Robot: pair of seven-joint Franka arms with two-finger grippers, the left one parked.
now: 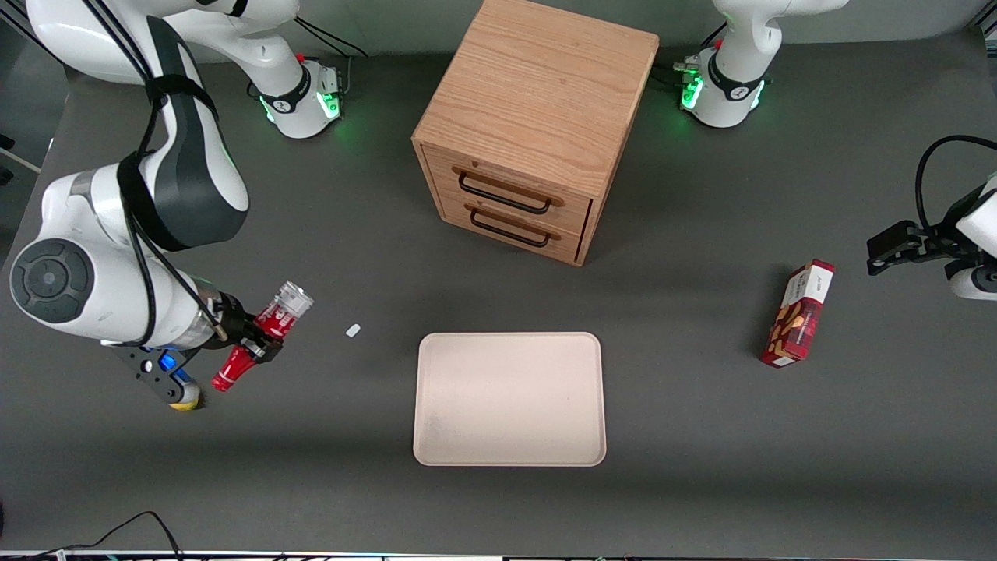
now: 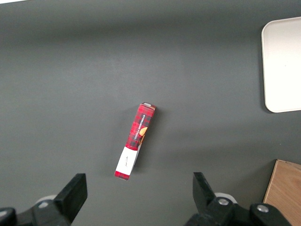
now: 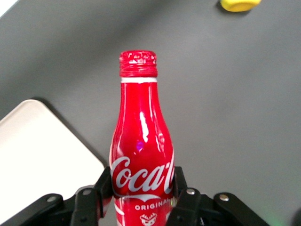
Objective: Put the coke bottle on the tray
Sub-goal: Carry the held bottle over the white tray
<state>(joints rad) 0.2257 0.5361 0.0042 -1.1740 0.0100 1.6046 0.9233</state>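
- Coke bottle [image 1: 263, 335] sits clamped at its body between the fingers of the gripper [image 1: 261, 336], held tilted above the table toward the working arm's end, cap [image 3: 138, 63] pointing down and nearer the front camera.
- Tray [image 1: 510, 399] lies flat on the table, apart from the bottle, toward the middle.
- Wooden drawer cabinet [image 1: 537, 125] stands farther from the front camera than the tray.
- Snack box [image 1: 798, 313] lies toward the parked arm's end.

The front camera is looking down from high over the whole table [image 1: 701, 483], while the right wrist camera is staring closely along its gripper [image 3: 141, 197], sharing the tray [image 1: 510, 399] corner, and the left wrist camera is facing downward nearby.
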